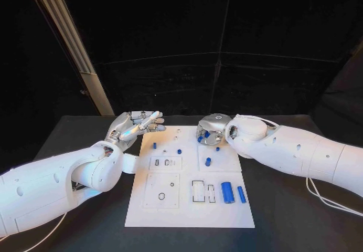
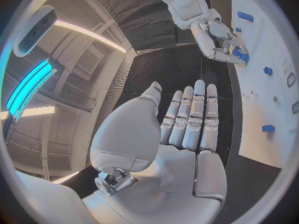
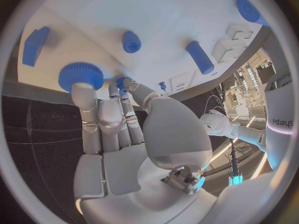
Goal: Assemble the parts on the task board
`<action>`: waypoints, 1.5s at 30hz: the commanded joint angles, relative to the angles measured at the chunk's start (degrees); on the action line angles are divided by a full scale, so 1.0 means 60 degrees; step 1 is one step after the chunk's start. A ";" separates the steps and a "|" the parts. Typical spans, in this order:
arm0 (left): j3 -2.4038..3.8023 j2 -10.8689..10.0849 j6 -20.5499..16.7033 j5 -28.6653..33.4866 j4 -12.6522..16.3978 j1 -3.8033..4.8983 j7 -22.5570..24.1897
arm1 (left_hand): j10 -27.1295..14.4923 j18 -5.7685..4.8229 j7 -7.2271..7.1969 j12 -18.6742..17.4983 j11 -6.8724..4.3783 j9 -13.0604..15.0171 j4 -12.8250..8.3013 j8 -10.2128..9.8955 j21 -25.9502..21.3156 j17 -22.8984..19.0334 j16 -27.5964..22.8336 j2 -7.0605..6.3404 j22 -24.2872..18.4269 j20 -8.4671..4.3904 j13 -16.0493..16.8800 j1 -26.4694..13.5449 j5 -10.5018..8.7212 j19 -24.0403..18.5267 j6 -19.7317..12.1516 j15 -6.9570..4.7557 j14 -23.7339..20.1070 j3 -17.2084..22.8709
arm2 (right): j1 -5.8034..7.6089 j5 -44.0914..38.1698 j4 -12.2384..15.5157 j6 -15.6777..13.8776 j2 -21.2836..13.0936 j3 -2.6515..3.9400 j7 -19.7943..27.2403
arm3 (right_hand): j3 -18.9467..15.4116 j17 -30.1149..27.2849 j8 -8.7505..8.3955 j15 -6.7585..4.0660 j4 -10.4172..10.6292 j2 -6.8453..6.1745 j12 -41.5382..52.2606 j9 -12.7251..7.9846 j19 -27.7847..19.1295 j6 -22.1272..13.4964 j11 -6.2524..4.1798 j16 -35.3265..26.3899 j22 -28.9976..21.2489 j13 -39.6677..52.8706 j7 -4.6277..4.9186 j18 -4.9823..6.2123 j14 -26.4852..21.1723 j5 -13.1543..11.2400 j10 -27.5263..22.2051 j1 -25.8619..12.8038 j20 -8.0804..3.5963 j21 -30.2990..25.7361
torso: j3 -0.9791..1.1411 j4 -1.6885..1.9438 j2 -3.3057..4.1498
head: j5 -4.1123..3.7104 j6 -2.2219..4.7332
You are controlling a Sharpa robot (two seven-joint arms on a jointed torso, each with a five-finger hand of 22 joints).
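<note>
Blue parts (image 1: 227, 189) on task board (image 1: 189, 215) — seven visible.

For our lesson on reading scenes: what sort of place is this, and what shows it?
Probably a robotics lab test bench: a white task board with small blue parts lies on a black table, dark curtains hang behind, and two robot hands, left hand and right hand, work there.

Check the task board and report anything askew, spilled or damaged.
Nothing stands out. The task board lies flat and intact, the blue parts rest on it, and the right robot hand touches a small blue part at the far edge.
</note>
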 commanded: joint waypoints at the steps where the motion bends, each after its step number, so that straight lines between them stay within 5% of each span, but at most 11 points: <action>1: 0.0000 -0.0009 0.0159 -0.0081 -0.0005 0.0012 0.0034 | -0.0018 0.0068 0.0048 -0.0056 0.0040 -0.0013 -0.0057 -0.0029 0.0059 0.0016 -0.0062 0.0018 -0.0012 0.0000 -0.0016 0.0054 -0.0013 0.0086 0.0022 0.0034 -0.0051 0.0008 | 0.0021 0.0236 0.0082 -0.1205 -0.0022 0.0008 0.0069 | 0.0093 0.0012 0.0055 -0.0074 0.0017 0.0174 0.0059 0.0072 -0.0010 0.0093 0.0001 0.0065 0.0005 0.0011 -0.0030 -0.0100 0.0100 -0.0055 0.0079 0.0071 -0.0072 0.0044 | -0.0002 0.0010 -0.0009 | 0.0021 0.0033; 10: -0.0001 -0.0024 0.0179 -0.0081 -0.0023 0.0014 0.0013 | -0.0025 0.0067 0.0052 -0.0069 0.0043 -0.0014 -0.0071 -0.0041 0.0060 0.0020 -0.0068 0.0030 -0.0015 0.0000 -0.0020 0.0069 -0.0014 0.0097 0.0015 0.0035 -0.0050 0.0011 | 0.0186 0.0691 0.0008 -0.1743 0.0185 0.0011 -0.0175 | 0.0109 -0.0018 0.0019 -0.0063 0.0132 0.0053 -0.0016 0.0061 -0.0029 0.0072 0.0021 0.0078 0.0020 -0.0009 -0.0016 -0.0107 0.0084 -0.0104 0.0050 -0.0042 -0.0074 0.0070 | -0.0018 0.0020 0.0011 | -0.0019 0.0176; 17: 0.0000 -0.0006 0.0239 -0.0081 -0.0041 0.0022 0.0012 | -0.0031 0.0066 0.0051 -0.0078 0.0045 -0.0015 -0.0078 -0.0048 0.0060 0.0023 -0.0073 0.0037 -0.0018 -0.0001 -0.0023 0.0075 -0.0015 0.0102 0.0012 0.0036 -0.0051 0.0011 | 0.0271 0.0892 -0.0518 -0.1794 0.0719 0.0012 -0.0350 | 0.0130 -0.0007 0.0003 -0.0059 0.0219 0.0051 -0.0045 0.0056 -0.0033 0.0063 0.0023 0.0097 0.0035 -0.0013 -0.0017 -0.0109 0.0082 -0.0098 0.0044 -0.0096 -0.0071 0.0086 | -0.0011 0.0055 0.0035 | 0.0013 0.0233; 22: 0.0000 -0.0050 0.0243 -0.0081 0.0040 0.0056 0.0007 | -0.0031 0.0066 0.0051 -0.0078 0.0045 -0.0015 -0.0078 -0.0048 0.0060 0.0023 -0.0073 0.0037 -0.0018 -0.0001 -0.0023 0.0075 -0.0015 0.0102 0.0012 0.0036 -0.0051 0.0011 | 0.0364 0.0930 -0.0957 -0.1842 0.1207 0.0013 -0.0402 | 0.0153 -0.0005 -0.0013 -0.0057 0.0245 0.0038 -0.0068 0.0051 -0.0033 0.0046 0.0025 0.0107 0.0047 -0.0017 -0.0015 -0.0111 0.0081 -0.0069 0.0028 -0.0102 -0.0068 0.0097 | -0.0038 0.0109 0.0117 | -0.0048 0.0283; 28: 0.0000 -0.0055 0.0246 -0.0081 0.0107 0.0088 -0.0002 | -0.0037 0.0066 0.0050 -0.0086 0.0046 -0.0016 -0.0083 -0.0053 0.0059 0.0024 -0.0078 0.0043 -0.0020 0.0000 -0.0025 0.0081 -0.0015 0.0105 0.0008 0.0038 -0.0054 0.0013 | 0.0428 0.0936 -0.1286 -0.1726 0.1541 0.0013 -0.0382 | 0.0176 0.0011 -0.0027 -0.0056 0.0248 0.0013 -0.0089 0.0047 -0.0039 0.0029 0.0028 0.0124 0.0045 -0.0020 -0.0012 -0.0110 0.0082 -0.0043 0.0012 -0.0090 -0.0066 0.0101 | -0.0080 0.0164 0.0208 | -0.0152 0.0320; 35: 0.0001 -0.0071 0.0235 -0.0081 0.0147 0.0108 -0.0009 | -0.0037 0.0066 0.0050 -0.0086 0.0046 -0.0016 -0.0083 -0.0053 0.0059 0.0024 -0.0078 0.0043 -0.0020 0.0000 -0.0025 0.0081 -0.0015 0.0105 0.0008 0.0038 -0.0054 0.0013 | 0.0449 0.0934 -0.1392 -0.1439 0.1658 0.0013 -0.0378 | 0.0178 0.0006 -0.0029 -0.0055 0.0249 -0.0001 -0.0091 0.0046 -0.0039 0.0028 0.0028 0.0124 0.0048 -0.0019 -0.0010 -0.0111 0.0081 -0.0034 0.0014 -0.0090 -0.0066 0.0104 | -0.0128 0.0148 0.0306 | -0.0164 0.0290; 45: 0.0001 -0.0024 0.0242 -0.0081 0.0118 0.0115 -0.0007 | -0.0037 0.0066 0.0050 -0.0086 0.0046 -0.0016 -0.0083 -0.0053 0.0059 0.0024 -0.0078 0.0043 -0.0020 0.0000 -0.0025 0.0081 -0.0015 0.0105 0.0008 0.0038 -0.0054 0.0013 | 0.0454 0.0718 -0.1559 -0.1121 0.1800 0.0012 -0.0479 | 0.0179 0.0008 -0.0037 -0.0052 0.0257 -0.0038 -0.0104 0.0044 -0.0041 0.0021 0.0035 0.0132 0.0052 -0.0020 -0.0005 -0.0112 0.0081 -0.0018 0.0008 -0.0098 -0.0063 0.0110 | -0.0147 0.0184 0.0361 | -0.0175 0.0286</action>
